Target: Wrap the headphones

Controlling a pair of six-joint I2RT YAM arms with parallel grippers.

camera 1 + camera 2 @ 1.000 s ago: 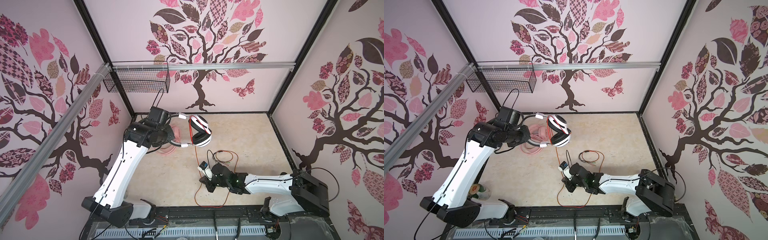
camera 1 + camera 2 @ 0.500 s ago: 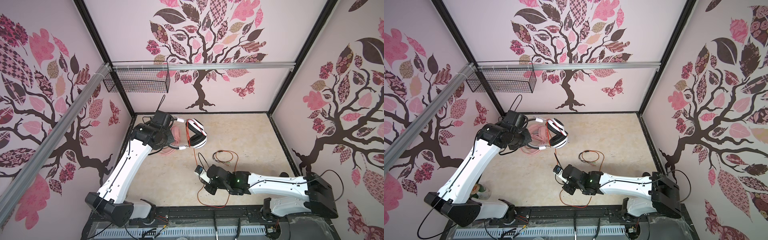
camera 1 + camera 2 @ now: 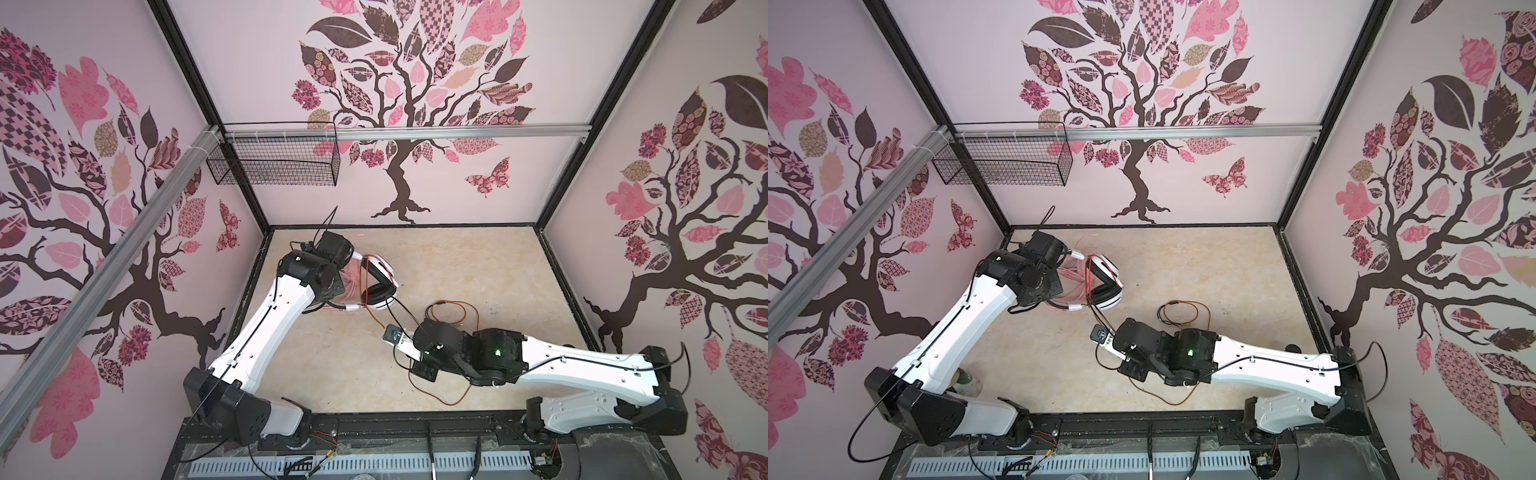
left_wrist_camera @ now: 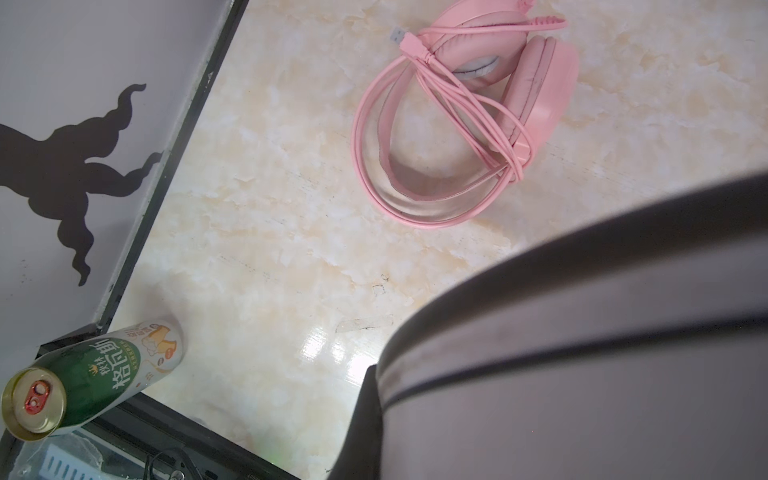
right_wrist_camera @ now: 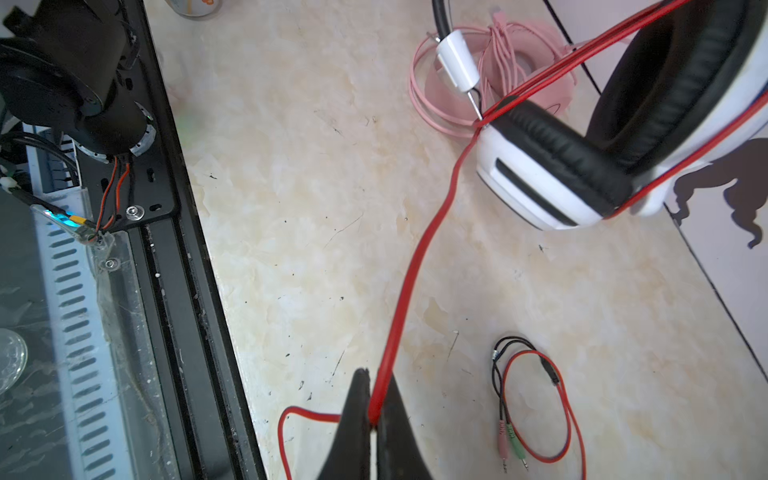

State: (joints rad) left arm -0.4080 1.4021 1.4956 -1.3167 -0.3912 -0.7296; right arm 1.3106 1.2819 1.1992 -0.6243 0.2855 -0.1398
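The left gripper (image 3: 352, 262) holds the white headset (image 3: 379, 296) clear of the table (image 4: 270, 187), near the left wall. Its fingers are hidden but closed, I judge on the headband, which fills much of the left wrist view. The right gripper (image 5: 372, 419) pinches the red cable (image 5: 419, 249) between pressed-together fingers, and the line runs fairly straight up to the cups, where a few turns already cross. To wind well, the right arm should keep that light tension and lay the cable round both cups beside the turns there. It should regrip nearer the slack before the pull can tug the headset loose. Only the right wrist view shows the pinch and the pink and green plugs (image 5: 503, 448) lying loose; in both top views the arms hide the fingers. Only the left wrist view shows the pink headset (image 4: 540, 91) plainly, lying flat with its cable bundled across it, and a can (image 4: 104, 374) in the corner.
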